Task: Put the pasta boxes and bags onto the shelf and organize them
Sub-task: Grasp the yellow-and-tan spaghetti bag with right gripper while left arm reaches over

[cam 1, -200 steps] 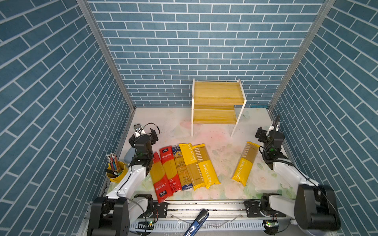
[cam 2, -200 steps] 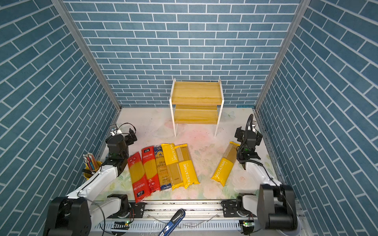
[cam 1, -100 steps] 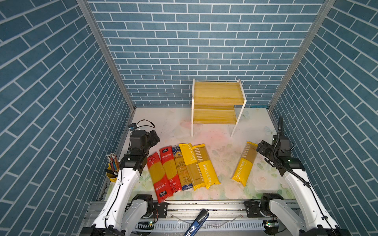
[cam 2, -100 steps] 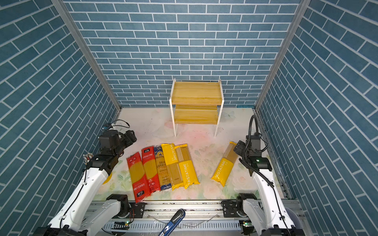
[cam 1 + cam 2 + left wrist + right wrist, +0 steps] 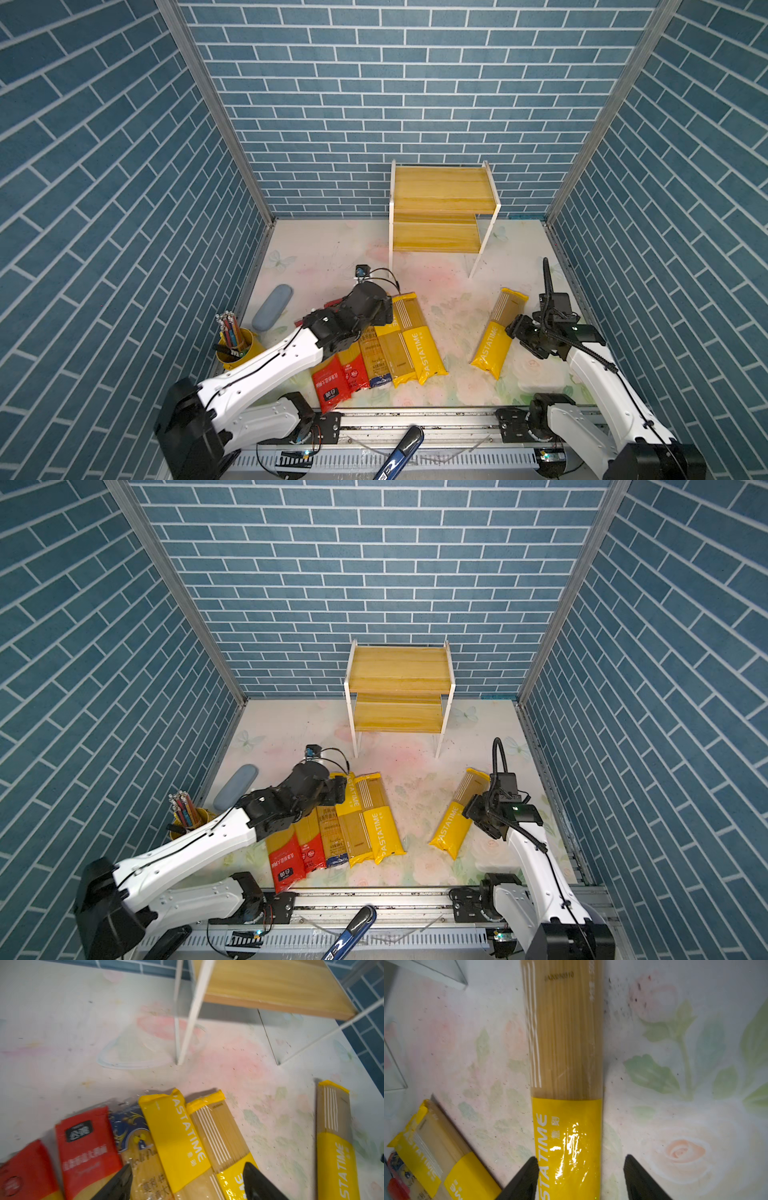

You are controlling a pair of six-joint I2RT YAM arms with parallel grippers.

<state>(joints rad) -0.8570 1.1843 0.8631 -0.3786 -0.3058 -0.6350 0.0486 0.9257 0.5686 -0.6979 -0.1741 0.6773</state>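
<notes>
The left gripper (image 5: pixel 187 1183) hangs spread over the row of five packs (image 5: pixel 419 353), its tips above the blue-ended one and a yellow one. The right gripper (image 5: pixel 581 1180), also spread, straddles the lone yellow pack (image 5: pixel 566 1043) (a gap shows at one side). All six packs lie on the table (image 5: pixel 332 257), in front of the shelf (image 5: pixel 440 195).

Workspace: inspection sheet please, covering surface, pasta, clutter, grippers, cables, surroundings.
Surface: floral table, dark specks.
Job's things: row of five packs and lone yellow pack flat on the table; shelf holds nothing.
Clutter: grey-blue case, pencil cup, blue-black tool at the front.
Grippers: left gripper open over the row; right gripper open, straddling the lone pack.
Cables: left wrist cable looped; right wrist cable arched.
Surroundings: blue brick walls on three sides.
</notes>
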